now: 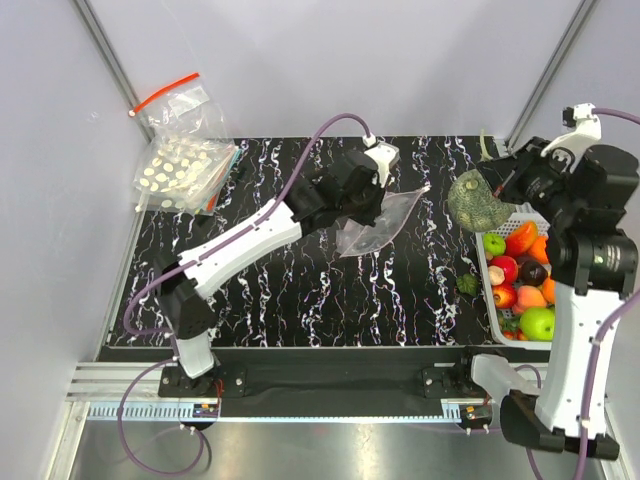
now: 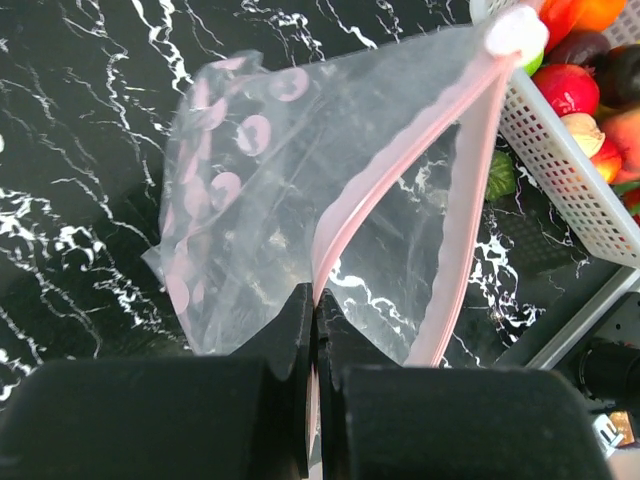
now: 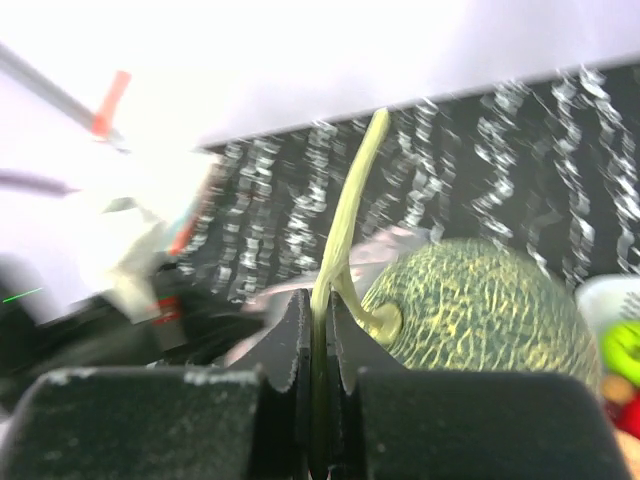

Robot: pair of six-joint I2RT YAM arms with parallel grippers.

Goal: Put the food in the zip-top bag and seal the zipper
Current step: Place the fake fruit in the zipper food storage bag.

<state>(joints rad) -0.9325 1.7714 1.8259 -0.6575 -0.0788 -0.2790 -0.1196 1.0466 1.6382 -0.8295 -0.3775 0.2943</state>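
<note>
1. Stretched wide as a black table top (image 1: 300, 300) veined with white marbling, closed in by pale walls (image 1: 300, 60) at the back and sides.
2. Bore a white lattice basket (image 2: 570, 180) at the right edge, filled with round fruits (image 1: 520, 290) in red, orange and bright green.
3. Held a dark green bumpy lump (image 1: 467, 284), alone on the bare surface just left of that basket.
4. Carried a stack of clear bags with white dots (image 1: 180, 172) at the far left corner.
5. Could not be told whether the clear bag with a red strip (image 1: 176, 102), behind that stack, rested on the top or against the wall.
</note>
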